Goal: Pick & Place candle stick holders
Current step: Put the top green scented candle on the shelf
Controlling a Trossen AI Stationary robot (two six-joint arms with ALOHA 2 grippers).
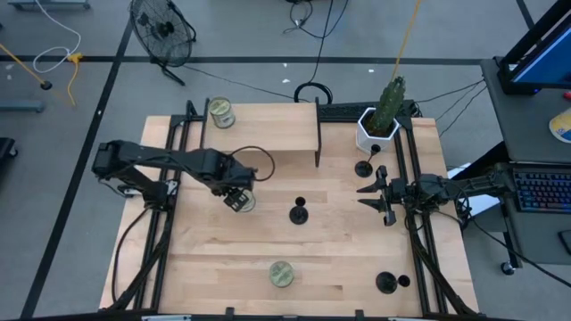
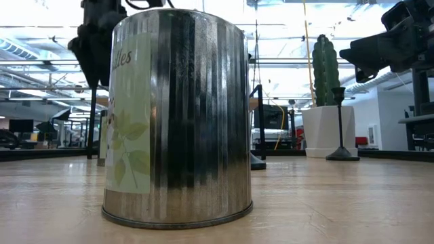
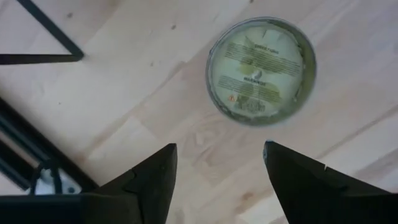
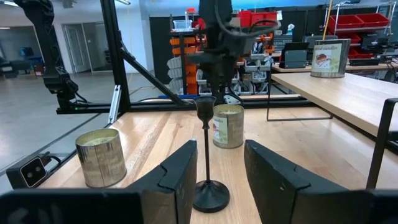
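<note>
High view: left hand (image 1: 238,200) open directly above jar (image 1: 245,201); right hand (image 1: 372,195) open, facing candle stick holder (image 1: 299,213).

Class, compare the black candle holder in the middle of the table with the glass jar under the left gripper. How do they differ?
The candle holder is black, a thin stem on a flat round base; the jar is a squat, greenish, labelled cylinder. The holder stands before the right gripper; the jar sits below the open left gripper. Both stand upright on the table, ungripped.
</note>
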